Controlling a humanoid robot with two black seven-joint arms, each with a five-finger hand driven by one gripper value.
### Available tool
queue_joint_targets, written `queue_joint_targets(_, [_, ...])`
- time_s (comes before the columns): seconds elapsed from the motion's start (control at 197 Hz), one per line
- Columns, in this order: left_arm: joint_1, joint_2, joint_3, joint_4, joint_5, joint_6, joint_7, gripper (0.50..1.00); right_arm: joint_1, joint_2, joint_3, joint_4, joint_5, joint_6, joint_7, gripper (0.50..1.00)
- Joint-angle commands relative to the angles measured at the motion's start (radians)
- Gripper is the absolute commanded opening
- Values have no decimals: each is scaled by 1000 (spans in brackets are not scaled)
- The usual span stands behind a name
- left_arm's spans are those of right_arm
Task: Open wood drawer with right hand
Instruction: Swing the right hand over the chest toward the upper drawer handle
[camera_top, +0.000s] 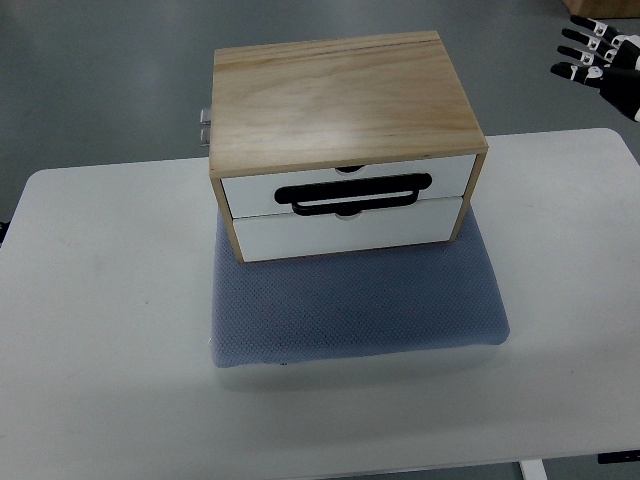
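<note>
A wooden drawer box (345, 95) with two white drawer fronts stands at the middle of the table. The upper drawer (350, 185) carries a black loop handle (355, 193); the lower drawer (350, 228) sits just beneath. Both drawers look closed. My right hand (592, 52) is at the top right corner, beyond the table's far edge and well away from the box, fingers spread and holding nothing. The left hand does not show.
The box rests on a blue-grey padded mat (360, 305) on a white table (100, 320). A small metal fitting (204, 125) sticks out of the box's back left side. Grey floor lies beyond the table.
</note>
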Motion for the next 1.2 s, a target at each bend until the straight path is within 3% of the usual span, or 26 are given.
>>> queue_joint_targets(0.0, [2, 0, 0, 0, 0, 0, 0, 1000, 59, -49, -91, 46, 2, 8, 41, 944])
queue_joint_targets(0.086, [2, 0, 0, 0, 0, 0, 0, 1000, 93, -87, -138, 78, -3, 48, 43, 944])
queue_joint_targets(0.198, [0, 0, 0, 0, 0, 0, 0, 1000, 153, -155, -212, 109, -10, 202, 44, 944])
queue_joint_targets(0.468, [0, 0, 0, 0, 0, 0, 0, 1000, 208, -214, -230, 213, -181, 202, 60, 944])
queue_joint_targets(0.737, [0, 0, 0, 0, 0, 0, 0, 1000, 311, -280, -220, 477, -342, 202, 70, 944])
queue_joint_targets(1.037, [2, 0, 0, 0, 0, 0, 0, 1000, 360, -268, -218, 750, -460, 202, 60, 944])
queue_joint_targets(1.195, [0, 0, 0, 0, 0, 0, 0, 1000, 360, -225, -218, 813, -544, 202, 58, 944])
